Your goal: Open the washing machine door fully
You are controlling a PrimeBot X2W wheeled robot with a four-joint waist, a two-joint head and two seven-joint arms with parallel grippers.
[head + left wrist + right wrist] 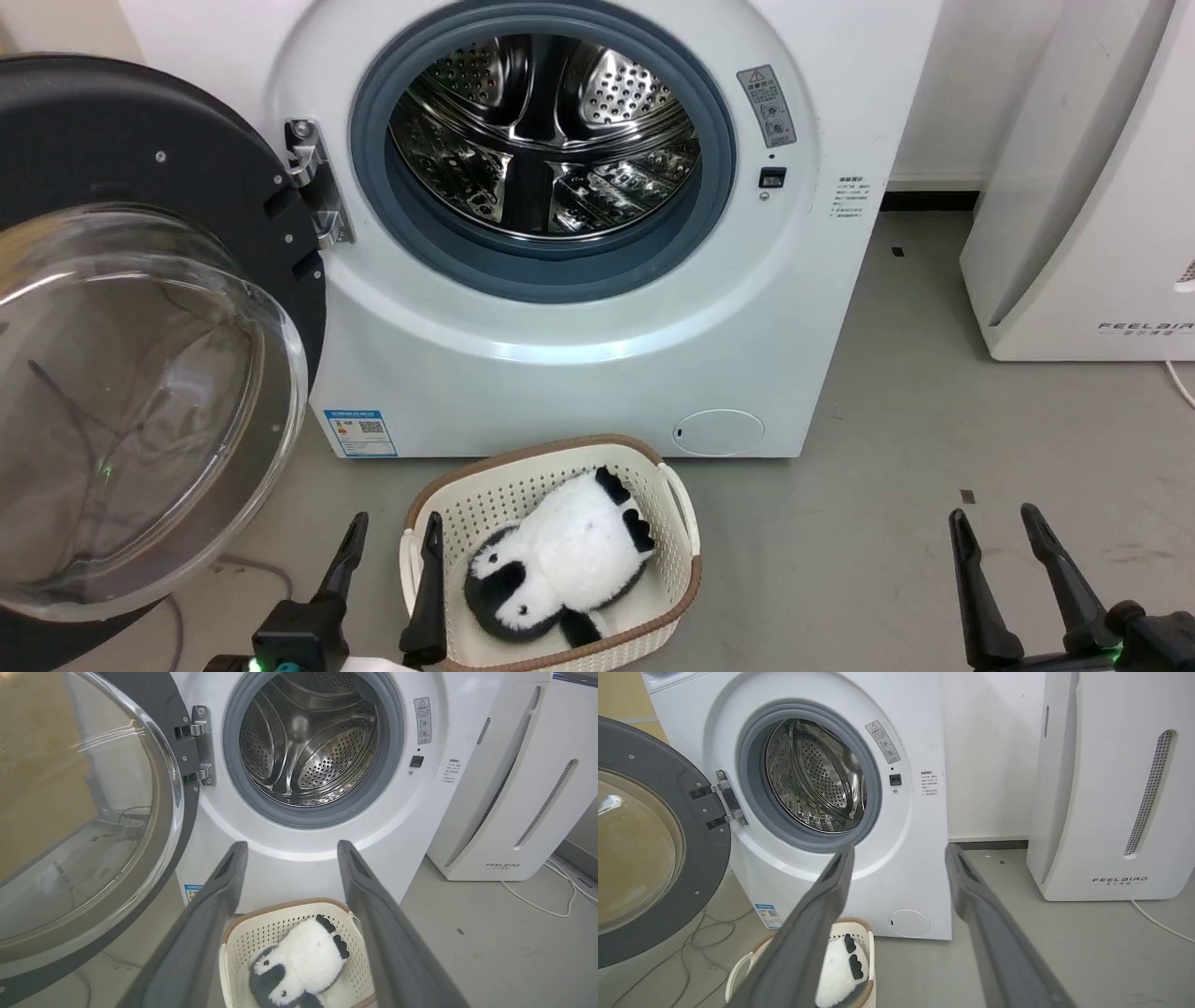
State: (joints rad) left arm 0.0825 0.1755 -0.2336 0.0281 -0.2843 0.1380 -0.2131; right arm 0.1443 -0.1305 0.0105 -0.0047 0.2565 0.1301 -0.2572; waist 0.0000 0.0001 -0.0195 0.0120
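The washing machine (597, 373) (299, 868) (906, 868) is white, with its steel drum and grey rubber ring exposed. The washing machine door (140, 373) (84, 812) (649, 858), black with a clear bulging glass bowl, is swung wide out to the left on its hinge. My left gripper (392, 527) (290, 848) hangs open at the lower left, over the left edge of a basket, holding nothing. At the lower right my right gripper (994, 518) (900, 851) is open over the floor, with nothing between its fingers.
A cream basket (672, 495) (233, 952) (866, 947) with a brown rim holds a black-and-white plush penguin (560, 560) (299, 961) in front of the machine. A white slanted appliance (1083, 205) (514, 788) (1111, 788) stands to the right. Cables lie on the grey floor (896, 560).
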